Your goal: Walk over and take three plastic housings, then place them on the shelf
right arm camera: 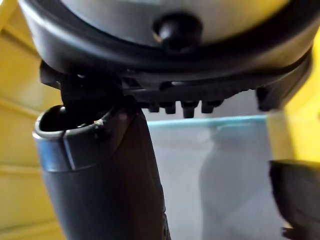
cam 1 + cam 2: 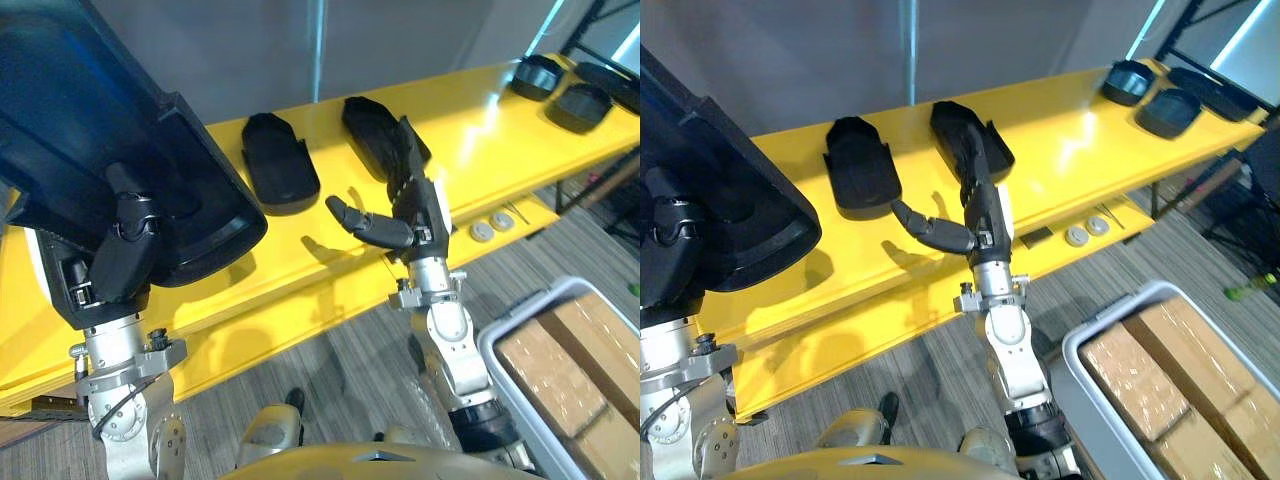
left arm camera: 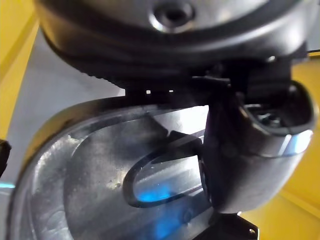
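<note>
Grey wall at the back. Below it, a long yellow shelf (image 2: 300, 250) slanting from the lower left of the frame to the upper right, above grey striped carpet (image 2: 330, 380).

In the upper left corner, very close to the camera: a large black housing (image 2: 110, 130), gripped at its lower edge by the left hand (image 2: 120, 250). In the left wrist view, thumb (image 3: 250, 150) curled over the rim and pressed against the glossy inner wall (image 3: 90, 190) of the shell. Other fingers hidden behind the shell, so no telling how they lie.

Lying on the shelf at mid frame: a flat housing (image 2: 280, 165) left of centre and a second housing (image 2: 375, 130) near it on the right, apart from each other, both with their long axis running away from the shelf's front edge.

In front of the second housing: the right hand (image 2: 422, 212), upright, fingers (image 2: 405, 150) straight and close together, thumb (image 2: 365, 225) stuck out toward the left of the frame, nothing in its grasp. Fingertips overlapping the near end of the second housing; impossible to tell whether touching or just short of it. In the right wrist view, the thumb (image 1: 100, 170) against yellow shelf and grey wall.

At the upper right, on the far end of the shelf: three more dark moulded parts (image 2: 540, 75), set close together.

On the lower ledge, right of the right hand: two small round discs (image 2: 492, 227), side by side.

In the lower right corner, on the floor: a grey bin (image 2: 530, 305) packed with film-wrapped brown cartons (image 2: 560, 370).
</note>
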Controlling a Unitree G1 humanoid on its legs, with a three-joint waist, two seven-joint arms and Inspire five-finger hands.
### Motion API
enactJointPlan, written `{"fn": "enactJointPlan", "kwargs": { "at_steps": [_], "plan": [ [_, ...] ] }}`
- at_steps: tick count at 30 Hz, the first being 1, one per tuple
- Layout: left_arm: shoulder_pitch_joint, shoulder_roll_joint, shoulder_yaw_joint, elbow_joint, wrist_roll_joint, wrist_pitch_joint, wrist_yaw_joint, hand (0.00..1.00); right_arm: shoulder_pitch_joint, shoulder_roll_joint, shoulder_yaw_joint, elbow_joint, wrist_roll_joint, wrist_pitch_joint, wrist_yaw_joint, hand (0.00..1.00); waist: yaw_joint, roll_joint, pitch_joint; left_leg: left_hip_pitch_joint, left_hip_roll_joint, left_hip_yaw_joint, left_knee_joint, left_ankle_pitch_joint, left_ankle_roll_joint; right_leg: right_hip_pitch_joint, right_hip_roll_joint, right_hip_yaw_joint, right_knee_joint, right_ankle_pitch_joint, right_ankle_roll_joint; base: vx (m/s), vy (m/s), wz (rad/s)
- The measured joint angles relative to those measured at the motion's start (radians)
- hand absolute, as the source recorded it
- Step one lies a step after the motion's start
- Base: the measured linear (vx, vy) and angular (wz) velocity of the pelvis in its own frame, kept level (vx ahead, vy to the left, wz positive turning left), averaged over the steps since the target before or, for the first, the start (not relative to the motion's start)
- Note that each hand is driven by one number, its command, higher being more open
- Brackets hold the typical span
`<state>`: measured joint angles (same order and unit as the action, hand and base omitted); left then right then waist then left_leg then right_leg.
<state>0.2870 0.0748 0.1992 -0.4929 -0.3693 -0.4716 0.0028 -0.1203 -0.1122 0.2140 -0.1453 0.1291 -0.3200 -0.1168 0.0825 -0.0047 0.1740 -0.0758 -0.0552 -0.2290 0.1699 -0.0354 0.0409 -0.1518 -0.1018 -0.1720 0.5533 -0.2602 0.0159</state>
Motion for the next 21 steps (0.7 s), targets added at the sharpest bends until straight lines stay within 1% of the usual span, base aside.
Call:
{"fn": "enactJointPlan", "kwargs": {
  "at_steps": [1,2,3,4,5,6,7,8,11,13,16,18,19,20,21],
  "plan": [
    [-0.025,0.007,-0.016,0.026,0.001,-0.001,0.000,0.00,-0.013,-0.013,-0.010,-0.028,0.011,0.000,-0.014,1.00,-0.014,0.000,0.000,0.006,-0.013,-0.042,0.001,0.001,-0.006,-0.036,0.028,0.066,-0.059,0.013,0.018,0.24,-0.079,1.37],
    [-0.029,0.009,-0.032,0.050,0.001,0.000,0.002,0.00,-0.025,-0.015,-0.023,-0.033,0.019,0.000,-0.021,1.00,-0.018,-0.009,-0.006,0.025,-0.033,-0.076,0.005,-0.005,-0.018,-0.046,0.034,0.104,-0.130,0.045,0.027,0.26,-0.109,1.32],
    [-0.029,0.012,-0.039,0.061,0.001,0.000,0.002,0.00,-0.029,-0.016,-0.031,-0.033,0.020,0.000,-0.023,1.00,-0.018,-0.012,-0.006,0.033,-0.048,-0.094,0.009,-0.013,-0.020,-0.042,0.025,0.106,-0.167,0.079,0.014,0.28,-0.179,1.12],
    [-0.019,0.020,-0.041,0.065,0.003,0.010,0.002,0.00,-0.041,-0.017,-0.039,-0.032,0.018,0.000,-0.029,1.00,-0.016,-0.045,-0.024,0.035,-0.091,-0.121,0.028,-0.038,-0.026,-0.034,-0.013,0.103,-0.232,0.175,0.001,0.29,-0.240,0.93],
    [-0.010,0.006,-0.044,0.078,0.001,0.014,-0.004,0.00,-0.058,-0.039,-0.046,-0.032,0.015,0.000,-0.035,1.00,-0.007,-0.027,-0.026,0.032,-0.099,-0.142,0.068,-0.069,-0.033,-0.017,-0.026,0.085,-0.248,0.201,0.026,0.35,-0.246,0.89],
    [0.005,0.002,-0.047,0.078,-0.001,0.022,-0.008,0.00,-0.062,-0.058,-0.047,-0.033,0.016,-0.002,-0.039,1.00,-0.003,0.003,-0.035,0.024,-0.078,-0.125,0.086,-0.091,-0.035,0.012,-0.006,0.064,-0.291,0.206,0.021,0.28,-0.178,0.48],
    [0.015,0.002,-0.044,0.078,-0.001,0.021,-0.013,0.00,-0.067,-0.068,-0.047,-0.031,0.016,0.001,-0.041,1.00,0.008,0.015,-0.040,0.023,-0.065,-0.125,0.090,-0.100,-0.041,0.023,0.007,0.057,-0.313,0.214,0.014,0.28,-0.146,0.19],
    [0.028,0.005,-0.038,0.075,-0.006,0.019,-0.031,0.00,-0.073,-0.081,-0.052,-0.030,0.019,0.003,-0.041,1.00,0.027,0.023,-0.045,0.026,-0.036,-0.113,0.087,-0.109,-0.052,0.054,0.034,0.047,-0.364,0.229,-0.001,0.21,-0.122,0.07],
    [0.035,0.002,-0.049,0.075,-0.015,0.019,-0.054,0.00,-0.074,-0.087,-0.082,-0.031,0.045,0.003,-0.034,1.00,0.027,0.021,-0.046,0.035,-0.007,-0.075,0.076,-0.113,-0.059,0.095,0.053,0.025,-0.408,0.233,-0.007,0.16,-0.075,0.20],
    [0.035,0.003,-0.071,0.075,-0.015,0.019,-0.073,0.00,-0.062,-0.087,-0.138,-0.043,0.077,0.003,-0.018,1.00,0.022,0.026,-0.049,0.021,0.009,0.008,0.070,-0.115,-0.051,0.103,0.055,0.005,-0.428,0.231,-0.010,0.10,-0.003,0.23],
    [0.035,0.004,-0.107,0.075,-0.015,0.021,-0.088,0.00,-0.004,-0.079,-0.195,-0.073,0.085,-0.001,-0.018,1.00,0.014,0.028,-0.050,-0.004,0.013,0.059,0.080,-0.113,-0.047,0.110,0.048,-0.027,-0.438,0.230,-0.011,0.04,0.047,0.36],
    [0.034,0.004,-0.115,0.075,-0.014,0.024,-0.097,0.00,0.048,-0.073,-0.227,-0.075,0.087,-0.001,-0.007,1.00,-0.001,0.030,-0.052,-0.005,0.012,0.093,0.059,-0.104,-0.044,0.130,0.034,-0.065,-0.457,0.230,-0.010,0.00,0.075,0.58],
    [0.033,0.003,-0.115,0.075,-0.009,0.029,-0.091,0.00,0.077,-0.064,-0.239,-0.078,0.090,-0.001,0.008,1.00,-0.009,0.029,-0.062,-0.002,0.019,0.129,0.017,-0.107,-0.044,0.134,0.016,-0.086,-0.474,0.235,-0.004,-0.02,0.069,0.61],
    [0.028,0.003,-0.116,0.075,-0.006,0.036,-0.087,0.00,0.091,-0.057,-0.247,-0.083,0.092,0.000,0.017,1.00,-0.012,0.029,-0.062,-0.006,0.034,0.182,0.010,-0.122,-0.042,0.137,0.006,-0.097,-0.481,0.239,0.002,-0.03,0.079,0.66],
    [0.021,0.003,-0.118,0.080,0.006,0.041,-0.080,0.00,0.112,-0.046,-0.256,-0.094,0.103,0.000,0.029,1.00,-0.023,0.028,-0.061,-0.023,0.054,0.246,0.031,-0.129,-0.051,0.140,-0.021,-0.121,-0.483,0.240,0.003,-0.07,0.184,0.72]
  ]
}}
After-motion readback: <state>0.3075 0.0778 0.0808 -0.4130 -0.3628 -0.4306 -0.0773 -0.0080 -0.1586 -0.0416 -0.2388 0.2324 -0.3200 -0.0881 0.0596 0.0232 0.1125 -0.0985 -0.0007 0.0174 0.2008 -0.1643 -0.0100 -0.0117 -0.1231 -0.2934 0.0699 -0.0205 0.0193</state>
